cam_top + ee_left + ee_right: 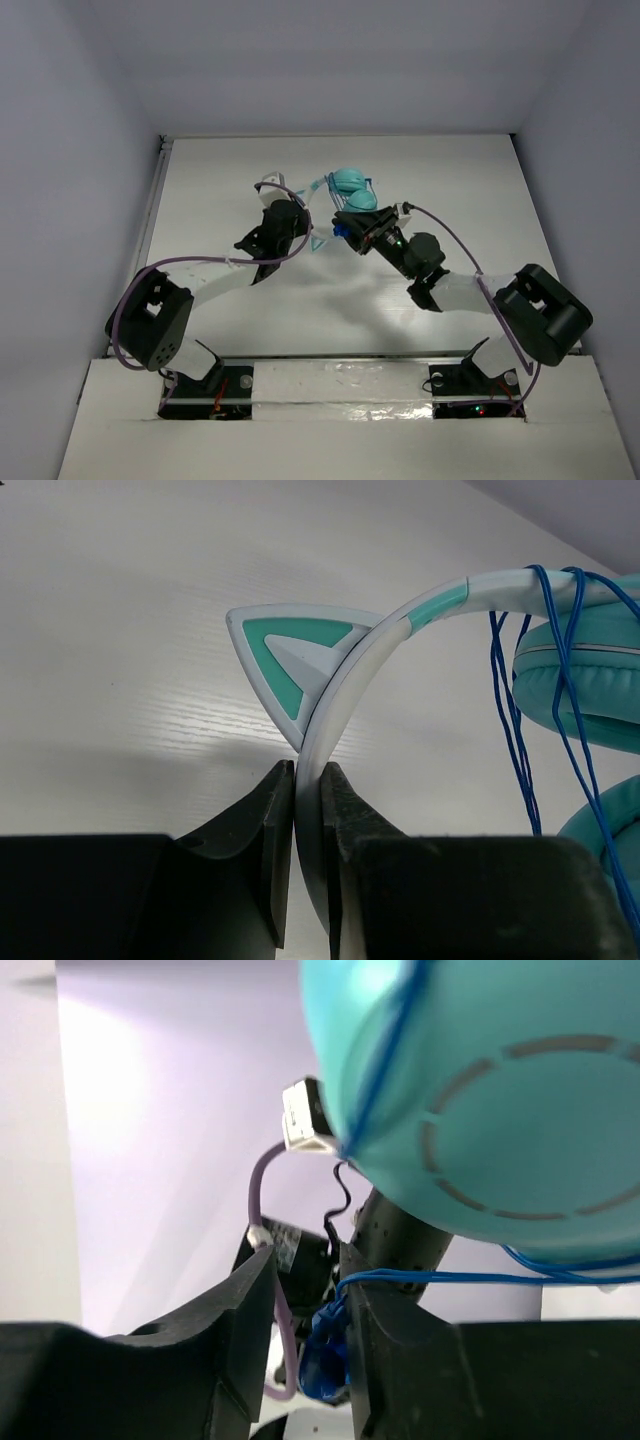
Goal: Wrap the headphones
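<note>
The teal headphones (352,188) are held up above the middle of the table. My left gripper (308,780) is shut on the pale headband (345,670), just below a teal cat-ear piece (285,650). The thin blue cord (515,700) runs in several strands over the headband and across the cups (585,685). In the right wrist view one cup (500,1090) fills the upper right. My right gripper (305,1280) is open; cord strands (450,1280) drape over its right finger, and the blue plug end (325,1360) hangs in the gap against that finger.
The white table (220,190) is walled on three sides. The two arms meet at its middle, my left gripper (303,232) close beside the right one (350,232). Purple arm cables (200,262) loop over both arms, and one (262,1190) hangs beyond my right fingers.
</note>
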Robot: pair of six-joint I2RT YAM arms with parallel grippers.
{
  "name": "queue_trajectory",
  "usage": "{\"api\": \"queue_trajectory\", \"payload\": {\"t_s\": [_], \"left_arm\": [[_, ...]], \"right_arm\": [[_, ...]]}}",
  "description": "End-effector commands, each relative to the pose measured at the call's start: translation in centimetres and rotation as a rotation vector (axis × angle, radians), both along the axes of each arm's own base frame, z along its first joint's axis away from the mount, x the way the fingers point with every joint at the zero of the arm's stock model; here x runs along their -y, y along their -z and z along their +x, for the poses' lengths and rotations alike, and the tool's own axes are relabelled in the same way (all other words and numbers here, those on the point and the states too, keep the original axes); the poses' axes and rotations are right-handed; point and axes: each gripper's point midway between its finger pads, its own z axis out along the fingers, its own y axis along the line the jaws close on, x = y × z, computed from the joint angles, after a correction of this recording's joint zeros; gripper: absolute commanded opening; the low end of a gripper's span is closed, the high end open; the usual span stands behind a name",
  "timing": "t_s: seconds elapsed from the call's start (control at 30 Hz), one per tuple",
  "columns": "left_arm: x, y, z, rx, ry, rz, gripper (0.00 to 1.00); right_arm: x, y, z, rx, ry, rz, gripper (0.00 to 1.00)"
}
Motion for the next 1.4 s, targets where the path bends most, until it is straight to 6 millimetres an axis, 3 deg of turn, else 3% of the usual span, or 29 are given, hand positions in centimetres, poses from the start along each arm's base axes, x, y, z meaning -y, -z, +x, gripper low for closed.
{"api": "queue_trajectory", "payload": {"t_s": [0.0,0.23,0.3,0.43,0.67,0.73,0.93,1.07,1.13,1.17,1.2,1.37], "left_arm": [[1.0,-3.2,0.6,0.093,-0.008,-0.084,0.00],[1.8,-3.1,0.3,0.082,0.028,-0.082,0.00],[2.1,-3.0,0.2,0.077,0.042,-0.084,0.00],[2.3,-2.7,0.1,0.062,0.053,-0.078,0.00],[3.2,-3.9,0.8,0.069,0.061,-0.110,0.00],[3.3,-3.3,1.0,0.054,0.062,-0.094,0.00],[2.4,-2.9,1.7,0.024,0.077,-0.118,0.00],[2.5,-2.5,1.8,0.002,0.069,-0.119,0.00],[2.9,-2.1,1.8,-0.012,0.076,-0.139,0.00],[3.0,-2.1,1.8,-0.013,0.076,-0.143,0.00],[2.9,-2.1,2.0,-0.011,0.066,-0.142,0.00],[3.0,-1.1,2.3,-0.025,0.064,-0.136,0.00]], "right_arm": [[0.4,-1.8,1.5,-0.024,0.098,0.004,0.39],[0.0,-0.2,3.3,-0.084,0.158,-0.140,0.50],[-0.5,1.0,3.4,-0.118,0.155,-0.197,0.51],[-1.6,2.6,4.0,-0.165,0.147,-0.298,0.63],[-3.6,4.0,3.2,-0.196,0.132,-0.379,0.65],[-3.9,3.5,3.2,-0.189,0.123,-0.379,0.65],[-2.0,4.6,4.3,-0.215,0.228,-0.528,0.69],[-1.4,7.2,4.6,-0.272,0.256,-0.615,0.72],[-1.8,8.9,5.0,-0.298,0.247,-0.669,0.86],[-1.6,10.5,4.7,-0.314,0.227,-0.761,0.87],[-2.2,9.2,5.3,-0.303,0.239,-0.776,0.87],[-1.3,10.4,4.8,-0.338,0.250,-0.907,0.86]]}}
